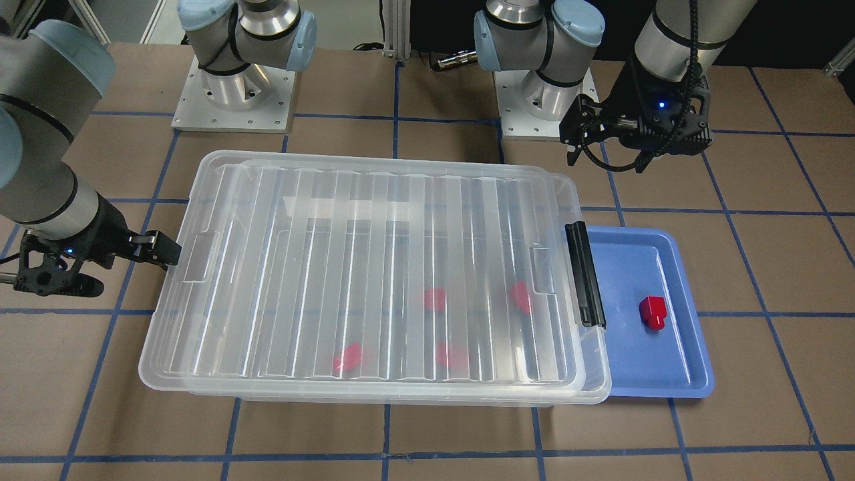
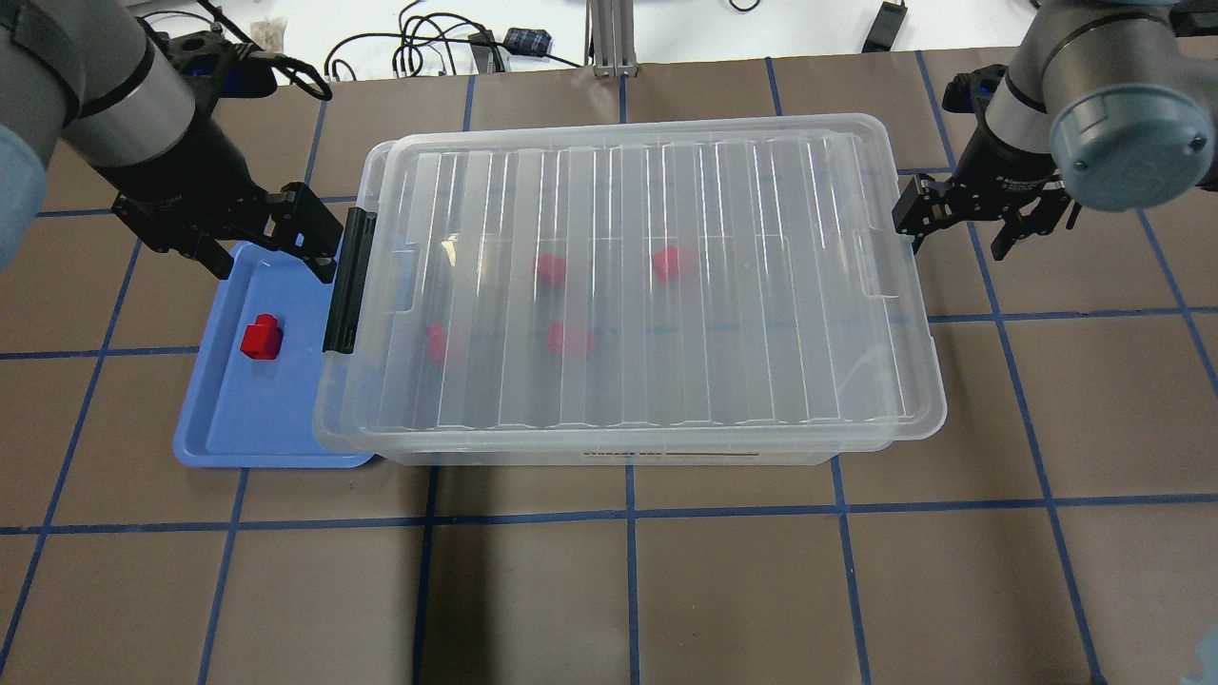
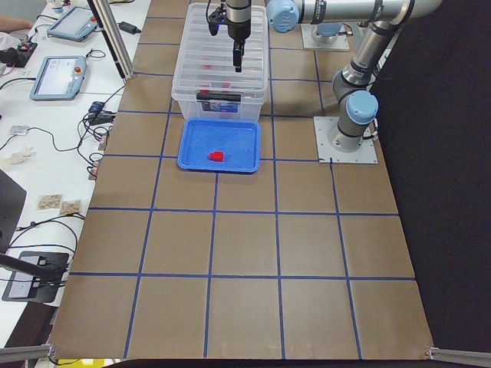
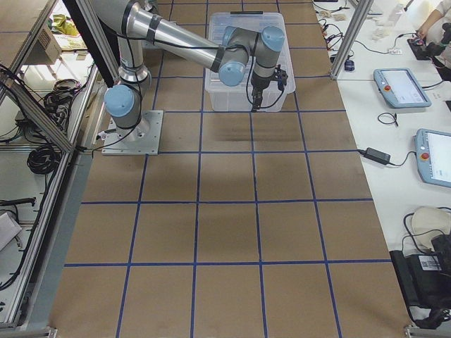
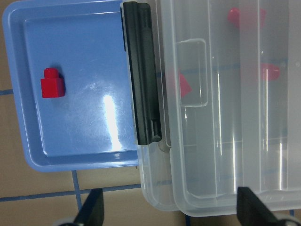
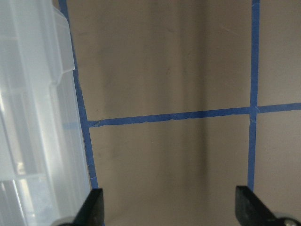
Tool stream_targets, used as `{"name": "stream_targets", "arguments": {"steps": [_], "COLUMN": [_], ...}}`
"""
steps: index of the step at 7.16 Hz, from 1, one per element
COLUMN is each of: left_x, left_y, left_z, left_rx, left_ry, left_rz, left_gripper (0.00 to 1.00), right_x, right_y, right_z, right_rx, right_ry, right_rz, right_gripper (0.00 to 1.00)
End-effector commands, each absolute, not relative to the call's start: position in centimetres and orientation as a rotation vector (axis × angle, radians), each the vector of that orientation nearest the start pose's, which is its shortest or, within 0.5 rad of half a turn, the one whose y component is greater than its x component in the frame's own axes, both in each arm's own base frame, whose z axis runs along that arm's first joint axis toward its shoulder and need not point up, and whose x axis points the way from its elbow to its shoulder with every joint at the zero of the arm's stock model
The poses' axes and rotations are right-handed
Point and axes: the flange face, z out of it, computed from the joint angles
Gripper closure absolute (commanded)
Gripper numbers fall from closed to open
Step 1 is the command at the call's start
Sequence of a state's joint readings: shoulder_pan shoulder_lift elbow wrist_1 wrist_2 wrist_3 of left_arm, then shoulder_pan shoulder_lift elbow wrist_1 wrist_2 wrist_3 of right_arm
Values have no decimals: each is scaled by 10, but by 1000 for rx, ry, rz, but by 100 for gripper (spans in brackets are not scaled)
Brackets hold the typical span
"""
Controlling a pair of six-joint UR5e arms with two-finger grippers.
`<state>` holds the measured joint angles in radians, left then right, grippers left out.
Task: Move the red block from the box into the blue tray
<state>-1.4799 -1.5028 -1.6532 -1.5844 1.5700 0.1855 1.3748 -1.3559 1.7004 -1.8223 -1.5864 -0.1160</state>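
One red block [image 1: 652, 312] lies in the blue tray [image 1: 668, 387], also seen from overhead [image 2: 260, 338] and in the left wrist view [image 5: 52, 84]. The clear box [image 1: 374, 267] is lidded, and its black latch [image 2: 347, 281] is next to the tray. Several red blocks [image 2: 550, 269] show blurred through the lid. My left gripper [image 2: 266, 238] hovers open and empty over the tray's far edge and the box's latch corner [image 5: 169, 207]. My right gripper [image 2: 961, 228] is open and empty beside the box's other short end [image 6: 169, 207].
The box overlaps the tray's [image 2: 266, 447] inner edge. The table is brown with blue tape lines. The arm bases [image 1: 234, 93] stand behind the box. Side tables with tablets and cables [image 3: 57, 77] lie beyond the table's edge.
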Motion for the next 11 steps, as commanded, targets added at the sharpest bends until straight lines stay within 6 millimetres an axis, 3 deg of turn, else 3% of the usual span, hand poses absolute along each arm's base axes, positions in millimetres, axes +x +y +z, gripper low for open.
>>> {"name": "stream_targets", "arguments": {"steps": [1,3,4,6,7,9,11], "left_x": [-92,-92,-91,-91,-90,-91,-92], "left_y": [-467,-468,-470,-473,-475,-475,-475], "left_z": [475,472,472,470,468,468,468], "left_rx": [150,150,147,145,142,37,-5], "left_ry": [3149,3147,3143,3143,3141,3143,3140], "left_rz": [83,95,94,84,82,87,87], "left_gripper": [0,0,0,0,0,0,0], "right_x": [26,21,20,30,51,137,140], "right_y": [-565,-575,-581,-558,-544,-512,-506], "right_z": [341,361,395,466,485,509,504], "right_rx": [134,106,105,127,99,151,134], "right_ry": [3146,3165,3178,3168,3170,3168,3171], "right_rz": [137,76,-12,-74,-109,-159,-133], "right_gripper": [0,0,0,0,0,0,0]}}
